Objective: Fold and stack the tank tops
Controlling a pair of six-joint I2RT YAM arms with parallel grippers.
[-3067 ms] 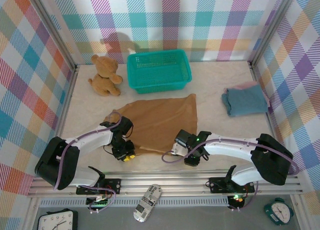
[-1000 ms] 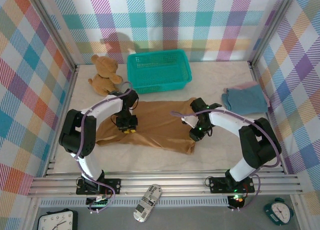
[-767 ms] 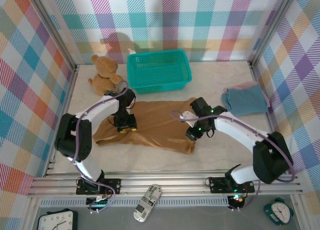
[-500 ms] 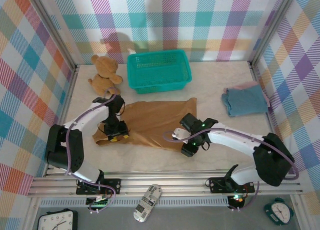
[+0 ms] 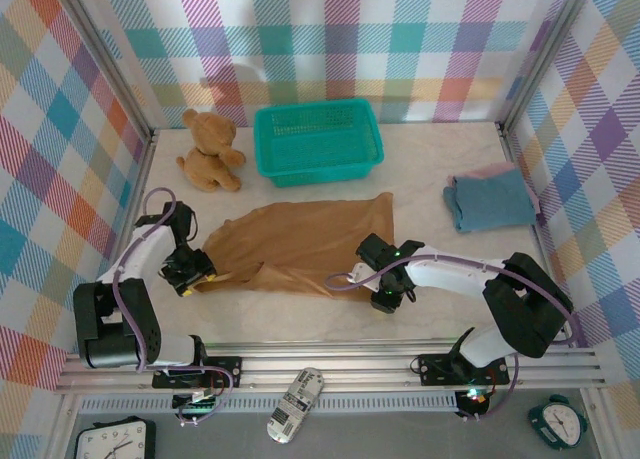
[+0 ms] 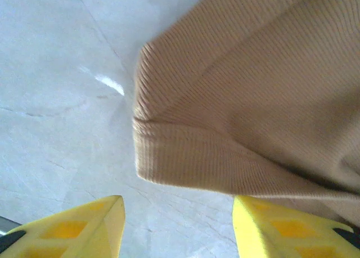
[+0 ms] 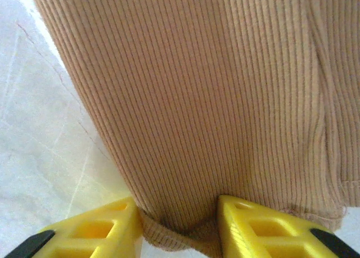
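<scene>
Ochre tank top (image 5: 310, 244) lies left-right mid-frame: my right hand (image 7: 180, 224) pinches its lower-right hem, left hand (image 6: 177, 224) open beside its left corner.

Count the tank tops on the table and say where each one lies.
3. The ochre brown top lies spread out in the middle. The slate blue top sits folded at the right side. The pink top is under it, just an edge showing. More could be hidden beneath.

Ochre ribbed tank top (image 7: 197, 100) hem bunched between end effector (image 7: 179, 213) fingers (image 7: 259, 227); marble tabletop (image 7: 34, 129) left.
</scene>
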